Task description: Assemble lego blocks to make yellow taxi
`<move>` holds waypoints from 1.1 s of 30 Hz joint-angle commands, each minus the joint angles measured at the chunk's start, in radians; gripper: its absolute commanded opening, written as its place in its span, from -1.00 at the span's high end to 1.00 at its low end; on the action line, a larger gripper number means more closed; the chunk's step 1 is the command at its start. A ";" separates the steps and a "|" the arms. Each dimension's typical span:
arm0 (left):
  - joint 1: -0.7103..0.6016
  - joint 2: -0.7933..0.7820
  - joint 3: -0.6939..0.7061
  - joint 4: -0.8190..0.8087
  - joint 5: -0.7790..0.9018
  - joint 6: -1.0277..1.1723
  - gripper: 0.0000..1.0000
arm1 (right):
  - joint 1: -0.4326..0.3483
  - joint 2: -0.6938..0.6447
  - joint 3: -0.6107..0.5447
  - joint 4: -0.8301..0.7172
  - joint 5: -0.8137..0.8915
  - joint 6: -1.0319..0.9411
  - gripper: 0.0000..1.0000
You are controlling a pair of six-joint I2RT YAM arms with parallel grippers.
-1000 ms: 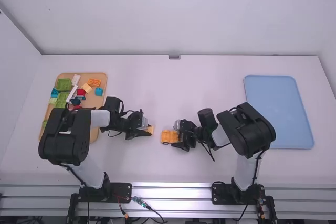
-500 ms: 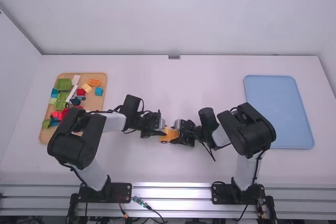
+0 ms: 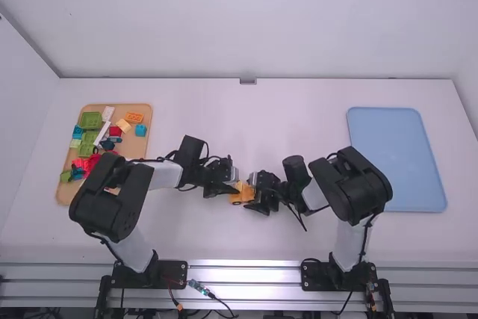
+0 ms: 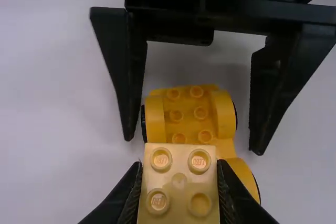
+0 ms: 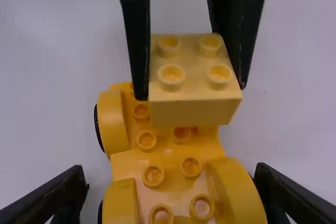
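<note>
Since the earliest frame our left gripper (image 4: 179, 177) has swung inward across the white table (image 3: 291, 125), bringing its pale yellow, square plastic brick with four studs (image 5: 194, 113) from beside the deeper yellow, wheeled plastic car base (image 5: 168, 153) to over it. Our right gripper (image 5: 169, 174) keeps its place, and the base stays on the table by it.

Nearest, between our two arms, the base stands wheels down, studs up. Our right gripper's fingers are parted, one to each side of it; we see a gap on one side and cannot tell whether the other finger touches. Above the base, our left gripper is closed on the brick, held level with its studs up. We cannot tell whether the brick touches the studs beneath.

Farther off, to our left, the tan tray (image 3: 136, 146) holds loose blocks, among them green ones (image 3: 91, 120) and an orange brick (image 3: 134, 117) toward its far end. To our right lies the flat blue tray (image 3: 396, 158).

We judge the step in hand to be setting the brick on the base as the taxi's body. Next we should square brick to base, match the studs, close our right gripper to steady the base, then press straight down. Pressed askew, the base could turn or slide.
</note>
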 commanded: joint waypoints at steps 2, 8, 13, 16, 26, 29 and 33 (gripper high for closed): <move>-0.002 -0.023 0.013 -0.009 0.015 -0.061 0.96 | 0.014 0.015 -0.010 0.001 0.037 0.017 -0.37; 0.003 -0.069 0.004 -0.032 0.014 -0.072 0.96 | 0.016 0.015 0.002 -0.003 0.031 0.016 -0.21; 0.003 -0.124 0.000 -0.057 0.011 -0.093 0.96 | 0.017 0.015 0.002 0.004 0.027 0.021 -0.68; 0.003 -0.155 -0.001 -0.087 0.011 -0.094 0.96 | 0.029 0.015 0.004 0.004 0.027 -0.002 -0.74; 0.005 -0.203 -0.060 -0.043 0.010 -0.086 0.96 | 0.027 0.015 0.086 -0.178 -0.049 -0.102 -0.57; 0.005 -0.210 -0.075 -0.033 -0.006 -0.098 0.96 | 0.031 0.015 0.093 -0.190 -0.051 -0.102 -0.45; 0.005 -0.210 -0.078 -0.033 -0.025 -0.120 0.96 | 0.029 0.015 0.091 -0.181 -0.042 -0.092 -0.09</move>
